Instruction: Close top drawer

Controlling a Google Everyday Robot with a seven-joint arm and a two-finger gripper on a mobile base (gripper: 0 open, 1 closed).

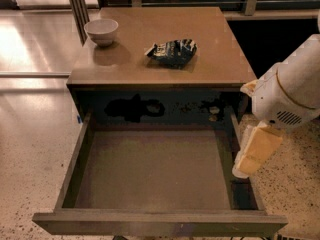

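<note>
brown wooden top drawer (155,171) stands pulled far out toward the near side, so none of the closing looks done. the gripper (256,153) hangs over its right wall; wide or narrow, i cannot tell. the whole push remains.

Arm (295,89) cut off at right, claw (255,151) hiding top drawer (150,169) wall

1. The top drawer (150,171) looks like dark-brown wood, and its bottom is smooth and matt.
2. The cabinet top (220,59) is smooth brown wood with a soft sheen.
3. The bowl (102,31) is pale and smooth, slightly glossy.
4. The snack bag (172,52) is crinkled, shiny film.
5. The gripper (251,158), over the drawer's right wall, looks like cream matt plastic.
6. The floor (35,129) is speckled and polished.
</note>
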